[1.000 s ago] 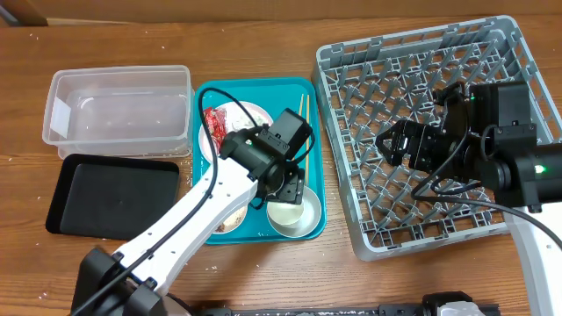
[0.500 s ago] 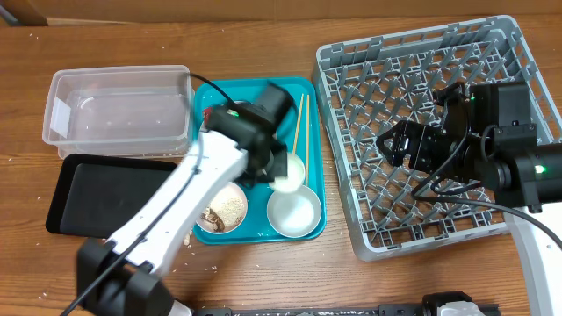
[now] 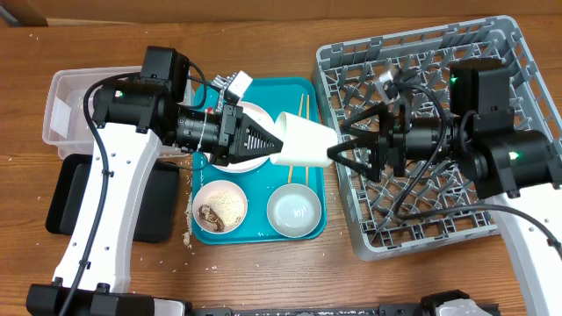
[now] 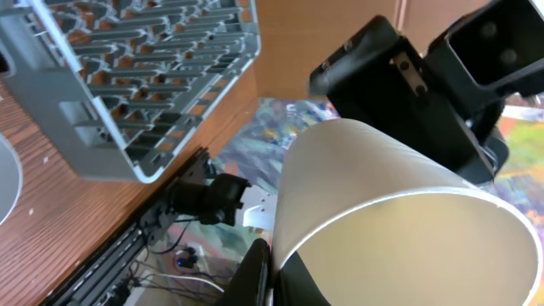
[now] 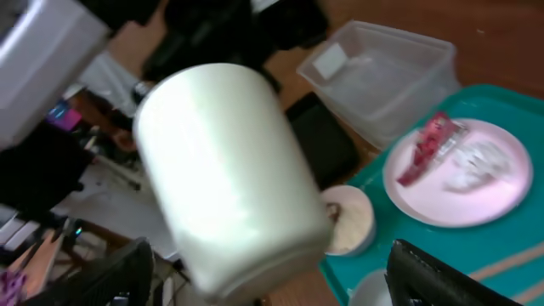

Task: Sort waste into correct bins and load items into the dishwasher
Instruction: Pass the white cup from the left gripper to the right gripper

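We see a wooden table point(image 3: 263, 281). On it sit a clear tub point(image 3: 66, 88), a black tray point(image 3: 61, 200), a teal tray point(image 3: 256, 232), a big grey rack point(image 3: 413, 237) and some loose rice point(image 3: 188, 235).

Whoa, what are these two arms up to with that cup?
The left gripper holds a white cup sideways in the air over the teal tray. The right gripper faces it, open, at the edge of the grey dish rack. It looks like a handover.
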